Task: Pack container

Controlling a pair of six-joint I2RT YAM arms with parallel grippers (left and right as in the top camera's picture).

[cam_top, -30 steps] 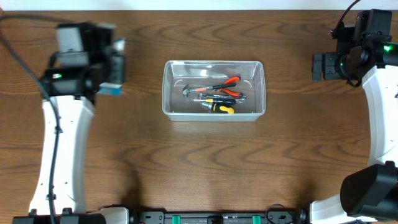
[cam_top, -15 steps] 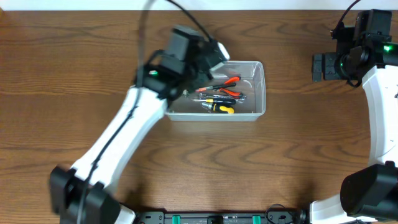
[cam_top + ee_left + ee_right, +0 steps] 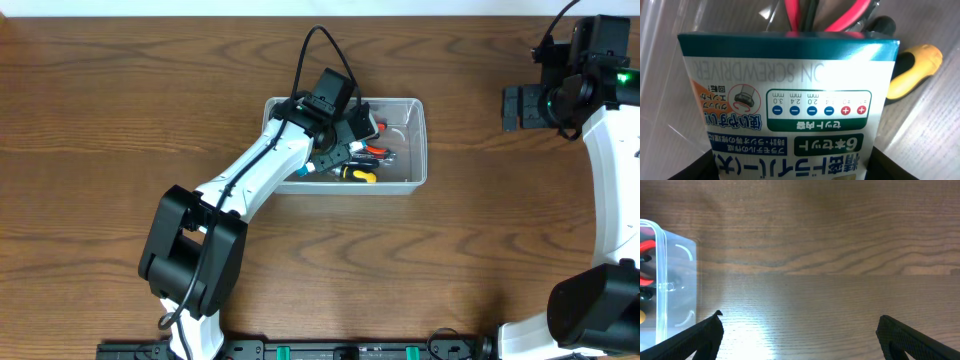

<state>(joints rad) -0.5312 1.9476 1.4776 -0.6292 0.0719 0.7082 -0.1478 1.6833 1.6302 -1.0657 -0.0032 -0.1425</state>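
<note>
The clear plastic container (image 3: 408,182) sits mid-table with red-handled pliers (image 3: 375,150) and a yellow-and-black screwdriver (image 3: 357,175) inside. My left gripper (image 3: 335,150) is inside the container, over its left half, shut on a blue-and-white card packet (image 3: 785,105) of screwdrivers. In the left wrist view the packet fills the frame, with the red handles (image 3: 850,12) and the yellow handle (image 3: 915,67) behind it. My right gripper (image 3: 800,340) is open and empty over bare wood to the right of the container (image 3: 670,280).
The wooden table (image 3: 480,270) surrounds the container. The right arm (image 3: 575,95) stands at the far right edge. The left arm (image 3: 250,190) stretches diagonally from the front left up to the container.
My left arm has swung from the far left of the table to the container, carrying the card packet, and now holds it down among the tools. The right arm has not moved.
</note>
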